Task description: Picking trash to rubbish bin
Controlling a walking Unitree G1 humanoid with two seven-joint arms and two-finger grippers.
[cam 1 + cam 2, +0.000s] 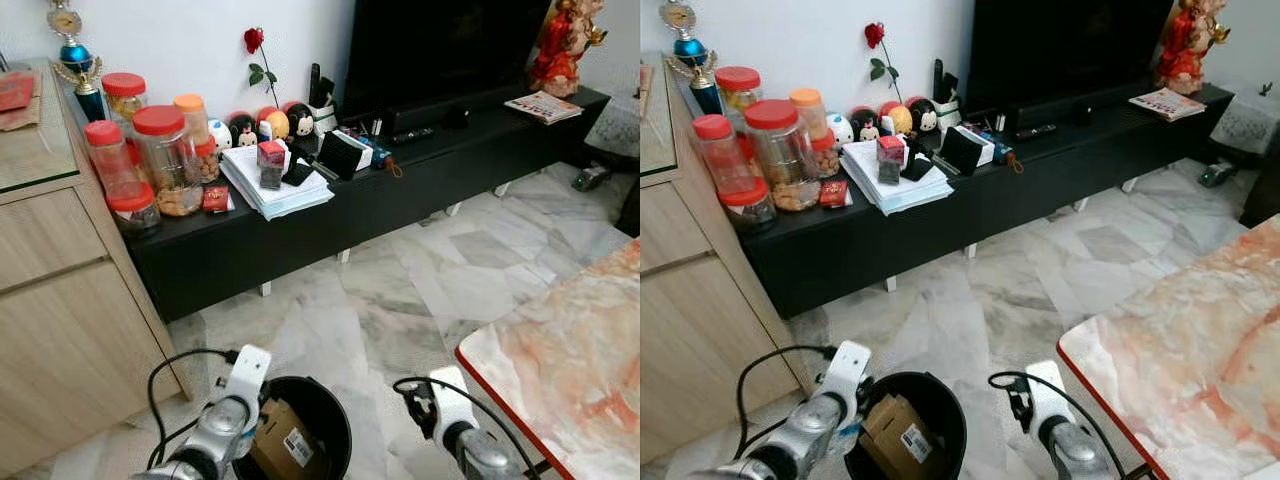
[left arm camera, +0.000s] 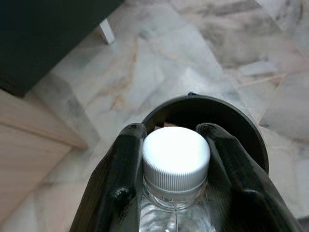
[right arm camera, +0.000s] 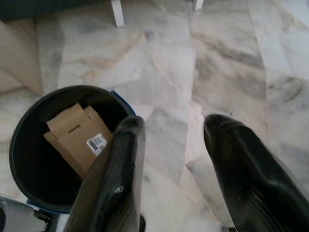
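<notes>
A black round rubbish bin [image 1: 325, 420] stands on the marble floor right in front of me, with a brown cardboard box [image 1: 285, 440] inside. In the left wrist view my left gripper [image 2: 176, 159] is shut on a clear plastic bottle with a white cap [image 2: 176, 152], held just above the bin's rim [image 2: 241, 121]. The left arm [image 1: 230, 405] reaches over the bin's left edge. My right gripper [image 3: 174, 145] is open with nothing between its fingers, hovering over the floor to the right of the bin [image 3: 29, 135]; its arm [image 1: 450, 415] shows at the lower right.
A long black TV bench [image 1: 420, 170] runs along the wall with red-lidded jars [image 1: 165, 160], papers [image 1: 275, 185] and small toys. A wooden cabinet [image 1: 60, 300] stands at the left. A marble-topped table [image 1: 570, 360] with a red edge is close on the right.
</notes>
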